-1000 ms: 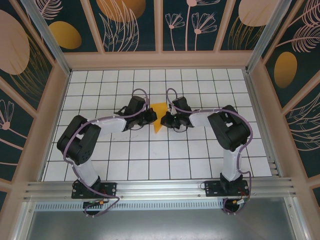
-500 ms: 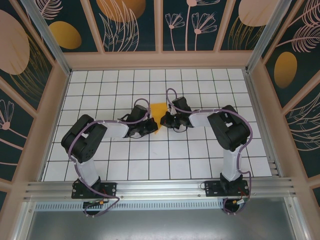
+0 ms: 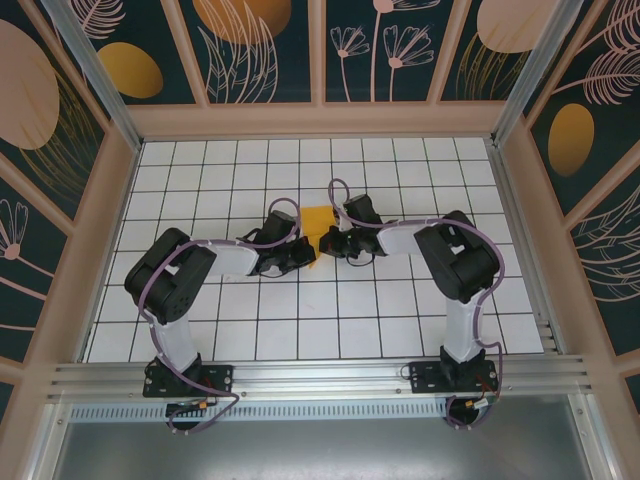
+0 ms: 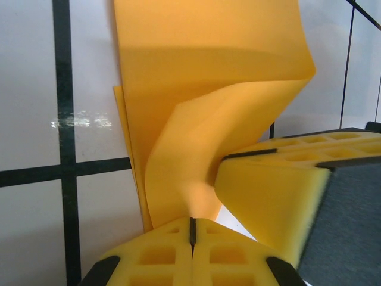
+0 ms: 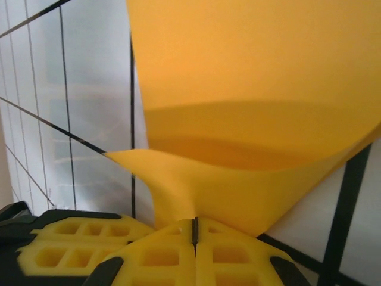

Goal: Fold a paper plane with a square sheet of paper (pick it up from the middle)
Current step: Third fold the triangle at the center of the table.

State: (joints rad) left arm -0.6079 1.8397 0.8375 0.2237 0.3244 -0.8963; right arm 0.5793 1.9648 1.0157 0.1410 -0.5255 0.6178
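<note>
We find the left gripper point(image 3: 302, 256) low over the table point(image 3: 400, 310), just left of centre, with its jaws pressed together on the near end of the paper point(image 3: 317, 222). The left wrist view shows the sheet rising out of the seam between them. The paper sits mid-table between the two tools, lifted and buckled into a loose curve, with no sharp crease that we can see. The right gripper point(image 3: 334, 243) is just beside the left and likewise clamped on the sheet. A yellow pad point(image 4: 271, 185), which we take to be one of its own, stands close against the left tool. We judge the step in hand to be an early fold, with the sheet raised and being doubled over. The next move calls for aligning the edges and pressing the crease flat without tearing the pinched end. The two tools crowd each other, and the wall panels point(image 3: 260, 50) stand well apart.
</note>
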